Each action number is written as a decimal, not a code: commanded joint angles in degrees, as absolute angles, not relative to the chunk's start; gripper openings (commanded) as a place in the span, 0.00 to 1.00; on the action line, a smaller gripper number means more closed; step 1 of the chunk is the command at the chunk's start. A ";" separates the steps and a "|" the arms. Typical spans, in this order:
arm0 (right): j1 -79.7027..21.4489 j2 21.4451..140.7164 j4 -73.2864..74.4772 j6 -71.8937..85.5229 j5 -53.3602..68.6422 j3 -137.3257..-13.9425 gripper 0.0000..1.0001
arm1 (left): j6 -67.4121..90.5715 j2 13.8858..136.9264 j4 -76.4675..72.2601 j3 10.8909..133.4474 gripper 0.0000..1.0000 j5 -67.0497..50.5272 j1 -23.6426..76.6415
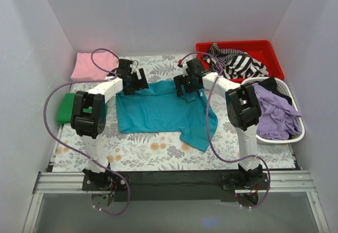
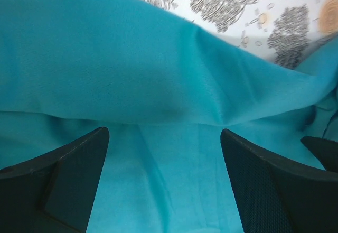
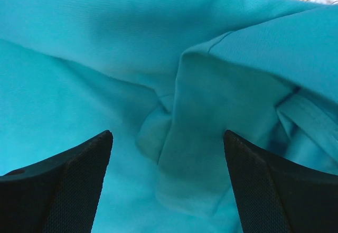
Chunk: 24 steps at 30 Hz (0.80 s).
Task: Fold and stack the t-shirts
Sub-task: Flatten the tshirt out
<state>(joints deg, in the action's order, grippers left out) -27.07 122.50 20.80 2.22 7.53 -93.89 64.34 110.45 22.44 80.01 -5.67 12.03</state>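
Observation:
A teal t-shirt [image 1: 158, 111] lies spread on the floral table mat, one sleeve hanging toward the front right. My left gripper [image 1: 133, 81] is at its far left corner, open, its jaws wide over the teal cloth [image 2: 163, 180]. My right gripper [image 1: 190, 87] is at its far right corner, open, jaws wide over a bunched fold of the teal cloth [image 3: 200, 154]. A folded light pink shirt [image 1: 92, 65] lies at the back left. A folded green shirt [image 1: 66, 108] lies at the left edge, partly behind my left arm.
A red bin [image 1: 264, 50] with a black-and-white striped garment [image 1: 235, 63] stands at the back right. A white basket [image 1: 296, 132] holds purple cloth [image 1: 272, 111] at the right. Walls close in on three sides. Purple cables loop beside both arms.

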 commanded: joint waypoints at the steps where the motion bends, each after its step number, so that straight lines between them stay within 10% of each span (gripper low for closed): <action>1: -27.42 123.57 21.79 2.37 5.46 -99.22 0.89 | 65.74 111.70 21.27 80.77 0.86 -7.91 12.13; 8: -27.86 125.33 23.11 1.58 0.45 -100.99 0.72 | 66.18 114.26 20.66 80.24 0.72 -7.65 12.39; 10: -28.30 125.59 24.08 1.23 -2.37 -101.86 0.59 | 66.09 114.26 20.74 80.33 0.50 -7.03 12.39; 11: -28.39 125.33 24.69 1.14 -3.16 -101.95 0.44 | 65.83 114.34 20.83 80.25 0.19 -6.86 12.39; 14: -28.56 125.07 25.05 0.97 -5.18 -101.69 0.29 | 65.39 115.13 21.36 81.03 0.00 -5.98 12.39; 17: -28.65 125.07 25.14 0.88 -6.41 -101.34 0.27 | 64.95 116.19 22.06 81.82 0.00 -5.19 12.39; 21: -28.65 124.72 25.22 0.70 -5.36 -101.08 0.52 | 64.69 116.19 22.85 81.92 0.00 -3.96 12.39; 24: -28.65 125.51 25.14 0.44 -5.19 -101.78 0.43 | 64.34 116.54 22.94 81.91 0.00 -3.78 12.39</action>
<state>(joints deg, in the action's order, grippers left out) -28.51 125.43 24.56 0.97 -4.58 -99.63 65.36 117.01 22.44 80.62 -5.13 12.14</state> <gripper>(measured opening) 0.448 0.006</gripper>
